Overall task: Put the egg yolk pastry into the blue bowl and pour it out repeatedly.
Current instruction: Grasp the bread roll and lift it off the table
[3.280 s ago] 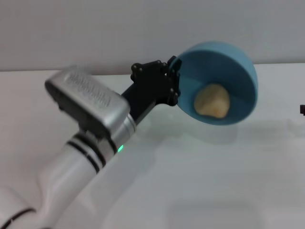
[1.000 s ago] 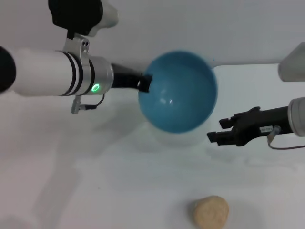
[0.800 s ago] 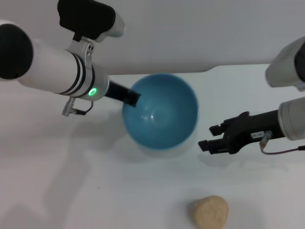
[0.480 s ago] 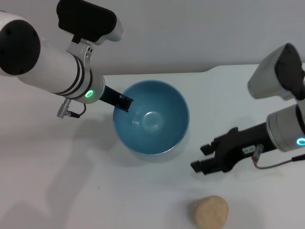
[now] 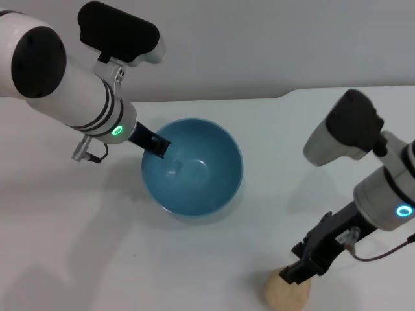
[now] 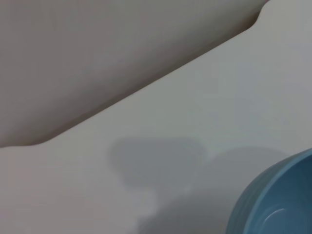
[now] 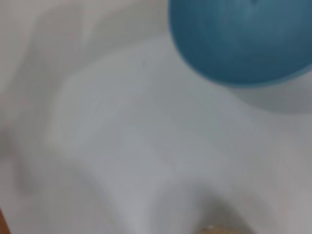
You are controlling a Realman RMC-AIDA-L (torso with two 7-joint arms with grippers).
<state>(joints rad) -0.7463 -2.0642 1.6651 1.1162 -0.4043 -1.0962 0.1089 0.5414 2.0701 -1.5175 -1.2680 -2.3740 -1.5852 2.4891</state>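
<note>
Right gripper [image 5: 295,272], spread over the egg yolk pastry [image 5: 285,293], could nudge it away; left gripper [image 5: 157,146] clamps the blue bowl [image 5: 192,166].

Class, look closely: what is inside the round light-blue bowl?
The round light-blue bowl holds no food; its glossy inside shows bare. The left gripper covers a small patch at the rim. The tan pastry ball lies outside, under the right gripper.

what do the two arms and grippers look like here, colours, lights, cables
Both arms have glossy white round casings with black bands and a black joint cap. The left arm carries a green ring light; its left gripper is black. The right arm has a cyan ring light, a grey wrist housing and a thin dark cable; its right gripper is black too.
</note>
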